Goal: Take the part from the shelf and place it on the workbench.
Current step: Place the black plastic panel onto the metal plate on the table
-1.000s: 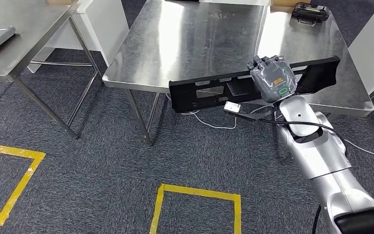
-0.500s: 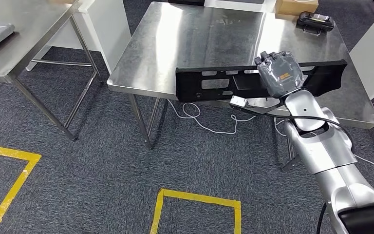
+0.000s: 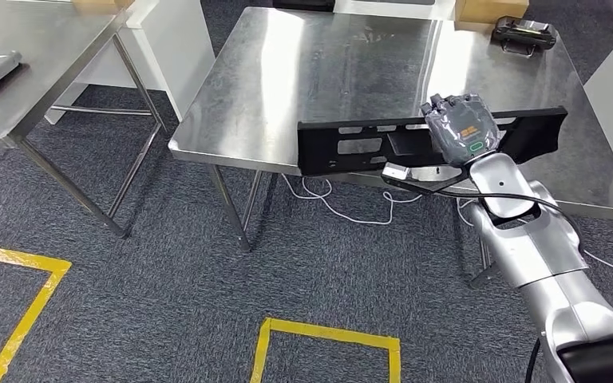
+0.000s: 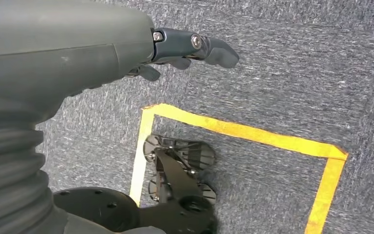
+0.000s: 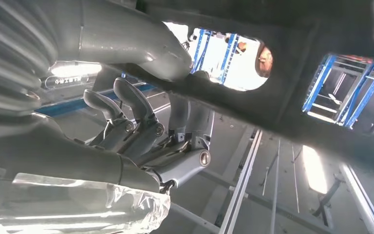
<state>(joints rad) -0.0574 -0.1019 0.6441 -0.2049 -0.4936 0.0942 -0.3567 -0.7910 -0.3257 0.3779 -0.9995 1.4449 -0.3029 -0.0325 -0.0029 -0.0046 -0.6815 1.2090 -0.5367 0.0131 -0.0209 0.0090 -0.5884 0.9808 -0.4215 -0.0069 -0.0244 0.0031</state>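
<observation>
part [image 3: 367, 144] above workbench [image 3: 287, 80] front edge, second table [image 3: 48, 48] left

Even overhead light fills the head view, throwing broad white glare patches across the steel workbench [image 3: 319, 72] and only soft shadows under its legs on the carpet [image 3: 168, 271]. The left wrist view is evenly lit, though the left hand [image 4: 175, 48] is close and soft, and the carpet streaks with slight motion blur. The right wrist view is dim and backlit: windows blow out white through the dark part [image 5: 292, 87], and the right hand [image 5: 141, 131] sits in murky shade
</observation>
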